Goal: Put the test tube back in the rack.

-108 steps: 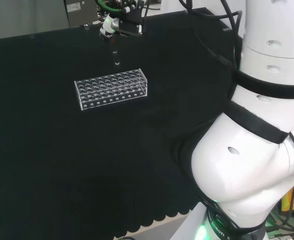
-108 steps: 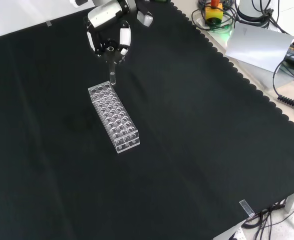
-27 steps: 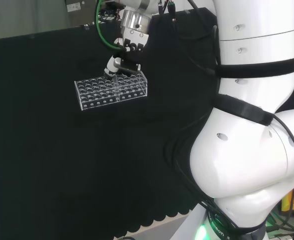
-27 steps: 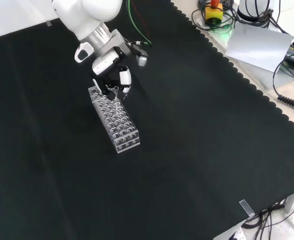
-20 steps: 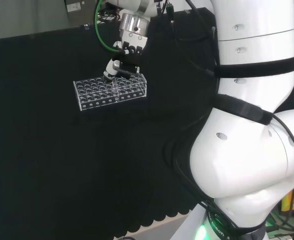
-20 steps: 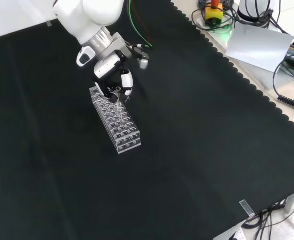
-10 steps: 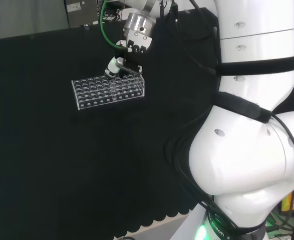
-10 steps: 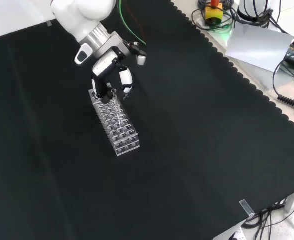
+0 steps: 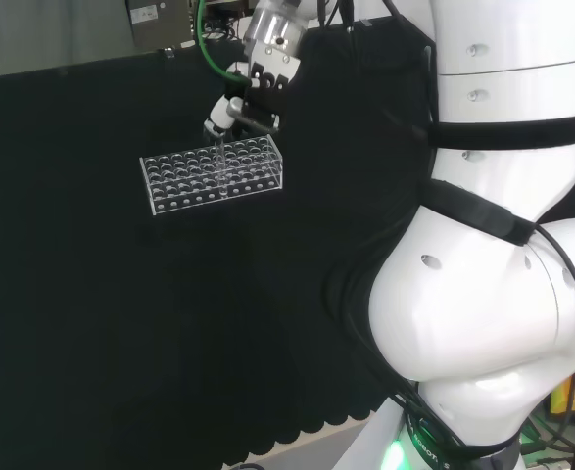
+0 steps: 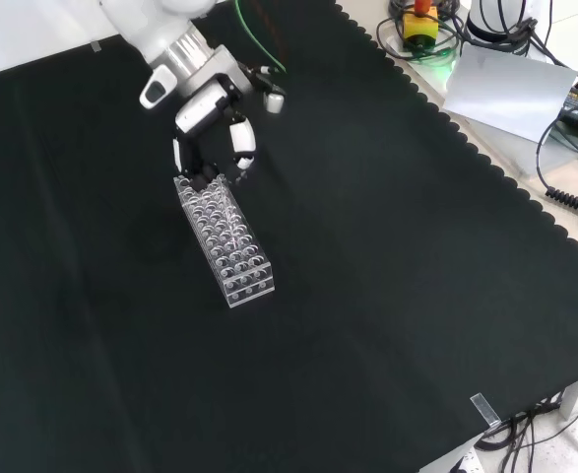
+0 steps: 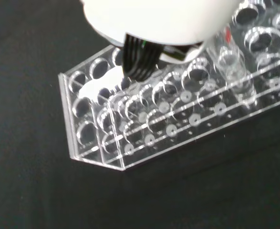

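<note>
A clear plastic rack (image 9: 214, 174) with several rows of holes lies on the black cloth; it also appears in the front view (image 10: 227, 241). In the wrist view a clear test tube (image 11: 231, 71) stands upright in a hole of the rack (image 11: 144, 133), and nothing grips it there. The black and white hand (image 9: 236, 110) hangs just above the rack's far right end in the head view. Seen from the front, the hand (image 10: 208, 113) is over the rack's top end with its fingers (image 10: 239, 148) hanging down, spread and relaxed.
The arm's white links (image 9: 503, 294) fill the head view's right side. Beyond the cloth's scalloped edge in the front view lie a grey sheet (image 10: 505, 89), cables and a yellow box with a red button (image 10: 421, 20). Bare cloth surrounds the rack.
The hand came down onto the rack's end with the tube, then rose again. The tube stays in the rack, which has shifted slightly.
</note>
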Robot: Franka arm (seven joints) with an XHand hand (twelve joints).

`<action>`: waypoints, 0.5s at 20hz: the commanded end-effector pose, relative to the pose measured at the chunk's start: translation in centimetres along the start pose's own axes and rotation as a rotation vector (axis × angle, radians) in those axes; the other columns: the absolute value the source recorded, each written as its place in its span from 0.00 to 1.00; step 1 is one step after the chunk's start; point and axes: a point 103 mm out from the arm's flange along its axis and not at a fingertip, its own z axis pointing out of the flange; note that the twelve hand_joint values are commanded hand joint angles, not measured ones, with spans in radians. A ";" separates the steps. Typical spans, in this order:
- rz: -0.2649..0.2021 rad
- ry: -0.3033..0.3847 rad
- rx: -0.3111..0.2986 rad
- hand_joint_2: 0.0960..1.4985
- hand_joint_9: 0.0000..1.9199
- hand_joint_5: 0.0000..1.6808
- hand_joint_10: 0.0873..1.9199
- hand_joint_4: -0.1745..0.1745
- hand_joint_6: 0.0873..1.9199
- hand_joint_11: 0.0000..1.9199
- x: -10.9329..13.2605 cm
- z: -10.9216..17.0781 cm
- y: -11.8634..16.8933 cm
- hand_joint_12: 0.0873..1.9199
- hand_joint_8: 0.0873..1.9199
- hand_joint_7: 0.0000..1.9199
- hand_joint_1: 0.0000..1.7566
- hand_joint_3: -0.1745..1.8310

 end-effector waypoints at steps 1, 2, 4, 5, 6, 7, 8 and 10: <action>-0.017 -0.022 -0.053 0.28 0.57 0.53 0.35 0.21 0.29 0.37 1.4 -4.4 -1.9 0.70 0.41 0.47 0.68 0.48; -0.018 -0.023 -0.064 0.28 0.57 0.52 0.35 0.21 0.29 0.37 1.7 -5.1 -2.2 0.70 0.41 0.47 0.68 0.48; -0.026 -0.027 -0.088 0.28 0.57 0.52 0.34 0.22 0.29 0.37 2.4 -6.7 -2.9 0.70 0.41 0.46 0.68 0.48; -0.032 -0.030 -0.100 0.28 0.57 0.52 0.34 0.23 0.29 0.37 2.8 -7.4 -3.3 0.70 0.41 0.46 0.68 0.48; -0.038 -0.033 -0.111 0.28 0.57 0.52 0.34 0.23 0.29 0.36 3.3 -8.1 -3.7 0.70 0.41 0.46 0.68 0.48; -0.046 -0.039 -0.123 0.28 0.57 0.52 0.34 0.23 0.29 0.36 3.7 -8.8 -4.1 0.70 0.41 0.46 0.68 0.47; -0.051 -0.047 -0.135 0.28 0.56 0.52 0.34 0.24 0.30 0.36 4.1 -9.5 -4.6 0.70 0.41 0.46 0.68 0.47; -0.060 -0.055 -0.158 0.28 0.56 0.51 0.34 0.24 0.30 0.36 4.8 -10.7 -5.7 0.70 0.41 0.46 0.68 0.47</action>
